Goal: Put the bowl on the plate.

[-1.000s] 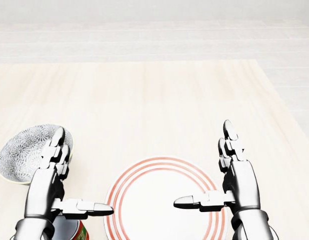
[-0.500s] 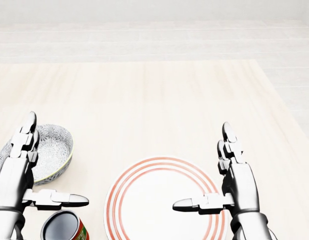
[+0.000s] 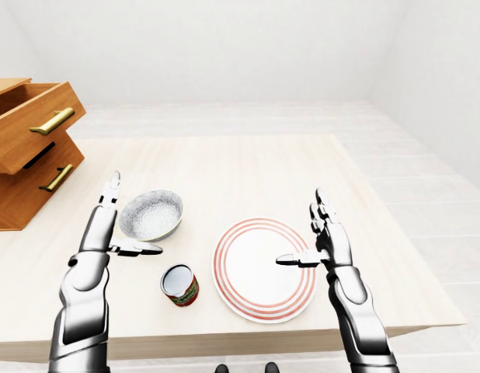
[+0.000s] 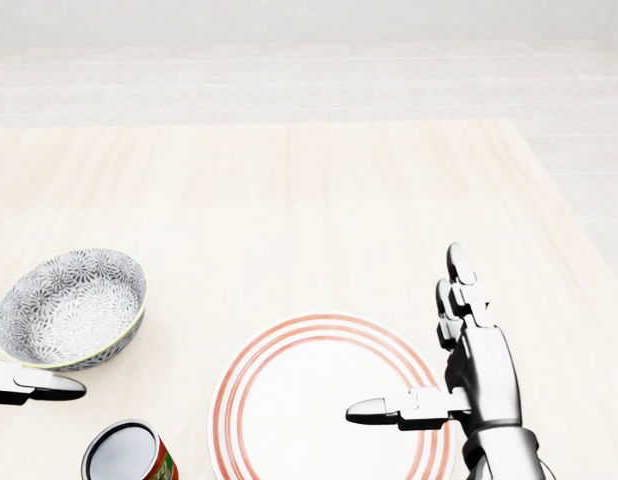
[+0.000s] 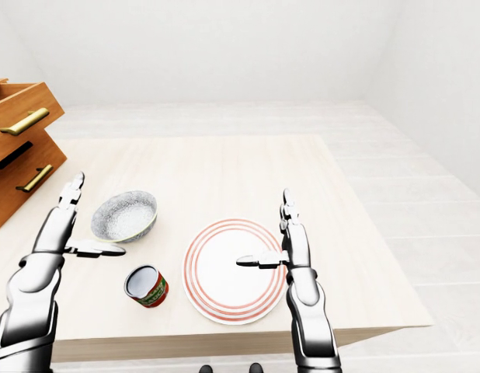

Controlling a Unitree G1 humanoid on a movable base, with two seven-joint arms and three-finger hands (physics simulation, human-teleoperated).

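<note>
The grey patterned bowl (image 4: 71,308) stands upright on the table, to the left of the white plate with red rings (image 4: 289,345) and apart from it. My left hand (image 3: 133,217) is open at the bowl's left side, with its fingers pointing up and its thumb (image 4: 34,383) stretched below the bowl's near rim. I cannot tell whether the thumb touches the bowl. My right hand (image 4: 404,330) is open over the plate's right edge, thumb pointing left across the plate. Neither hand holds anything.
An open-topped red can (image 3: 179,284) stands between the bowl and the plate, near the table's bottom edge. A wooden drawer unit (image 3: 30,148) with its top drawer pulled out sits at the table's left. The table's right edge (image 3: 395,233) runs close to my right arm.
My left hand has swung left from over the bowl to its left side, mostly leaving the head view. The right hand and the plate have stayed put.
</note>
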